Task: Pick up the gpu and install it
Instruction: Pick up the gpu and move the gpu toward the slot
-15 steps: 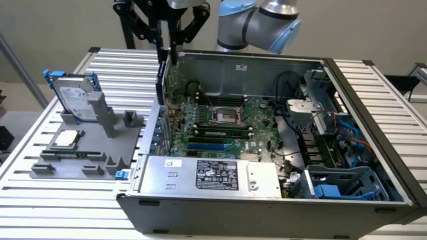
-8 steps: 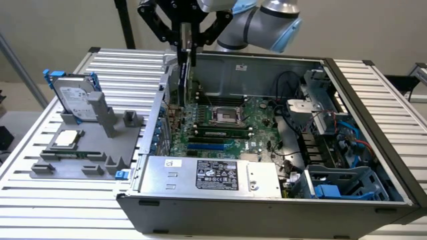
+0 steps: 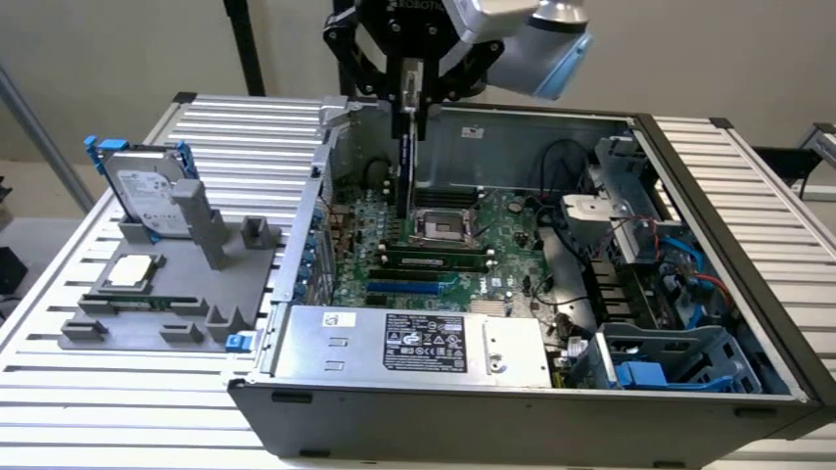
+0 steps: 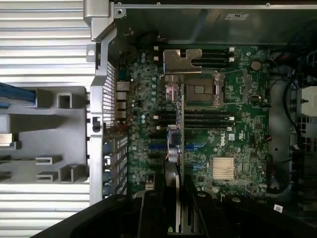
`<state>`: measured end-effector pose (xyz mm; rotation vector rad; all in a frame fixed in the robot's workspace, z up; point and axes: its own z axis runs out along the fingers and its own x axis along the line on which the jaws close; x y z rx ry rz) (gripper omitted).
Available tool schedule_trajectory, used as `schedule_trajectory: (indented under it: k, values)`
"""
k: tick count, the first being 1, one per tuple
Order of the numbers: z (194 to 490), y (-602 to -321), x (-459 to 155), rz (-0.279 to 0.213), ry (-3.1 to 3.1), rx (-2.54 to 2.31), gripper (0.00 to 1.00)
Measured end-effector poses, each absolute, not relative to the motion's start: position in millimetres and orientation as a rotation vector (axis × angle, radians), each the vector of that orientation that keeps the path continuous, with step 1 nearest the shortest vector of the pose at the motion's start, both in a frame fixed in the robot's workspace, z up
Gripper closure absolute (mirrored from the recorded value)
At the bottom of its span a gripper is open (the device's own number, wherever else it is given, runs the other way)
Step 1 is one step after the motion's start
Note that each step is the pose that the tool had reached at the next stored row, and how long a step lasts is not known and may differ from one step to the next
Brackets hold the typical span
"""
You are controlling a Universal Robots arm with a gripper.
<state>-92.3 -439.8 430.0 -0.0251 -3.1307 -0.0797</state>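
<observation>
gpu [image 3: 406,166], a thin flat card seen edge-on, hangs upright, clamped in the black end effector [image 3: 409,106] over the green motherboard [image 3: 510,220] inside the open grey computer case [image 3: 523,421], which sits on a ribbed aluminium bench [image 3: 222,127] before a plain beige wall [image 3: 105,49]

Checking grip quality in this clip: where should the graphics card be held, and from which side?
By its upper long edge, from above, jaws pinching the two flat faces. The graphics card is thin and hangs upright, edge-down over the motherboard, so its lower edge must stay free. The gripper holds it this way.
</observation>
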Motion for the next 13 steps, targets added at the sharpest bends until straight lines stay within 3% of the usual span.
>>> schedule_trajectory:
  k: [13]
  values:
    - [410.1, -439.9, -33.0, -0.052, -3.131, -0.017, 0.73]
